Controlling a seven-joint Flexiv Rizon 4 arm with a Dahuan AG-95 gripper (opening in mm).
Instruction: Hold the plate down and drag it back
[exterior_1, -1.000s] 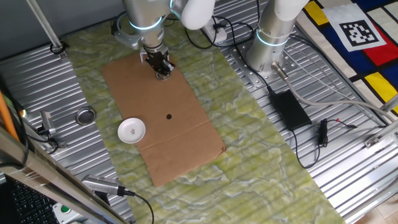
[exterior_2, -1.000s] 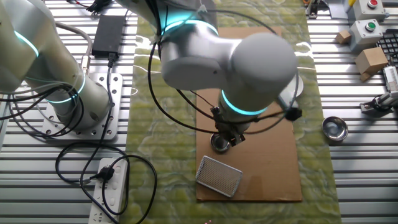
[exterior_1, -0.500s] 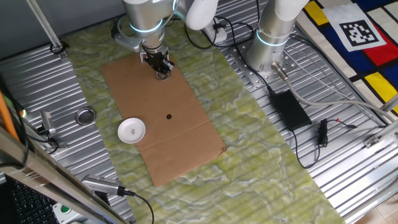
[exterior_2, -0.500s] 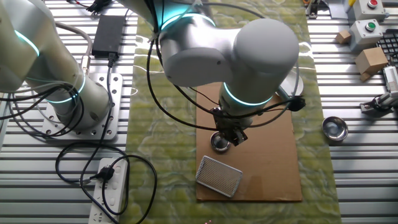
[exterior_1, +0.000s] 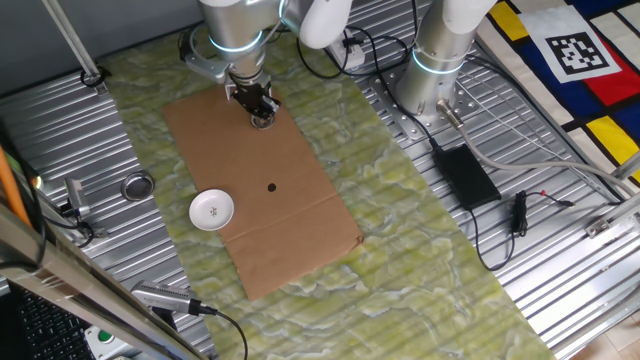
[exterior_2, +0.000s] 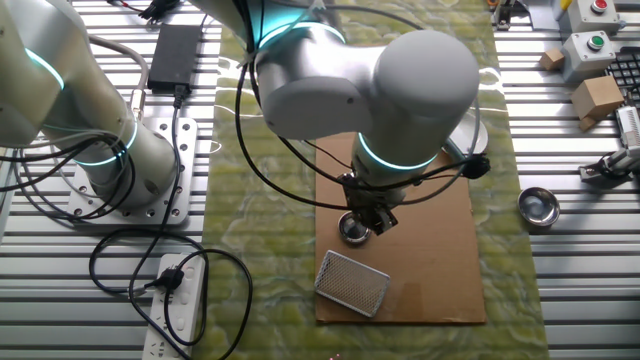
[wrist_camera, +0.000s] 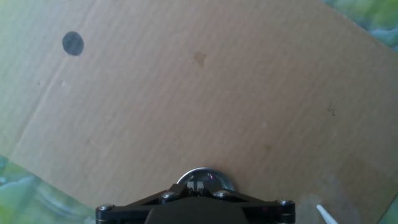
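Small white plate (exterior_1: 211, 210) (tiny dark centre mark) on cardboard (exterior_1: 300, 200); claw (exterior_1: 262, 115) state unclear.

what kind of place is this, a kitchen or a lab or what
Most likely a robotics lab bench, not a kitchen: a ribbed metal table with robot arm bases bolted on, a printed marker tag, and a cardboard sheet on a green mat as a test surface.
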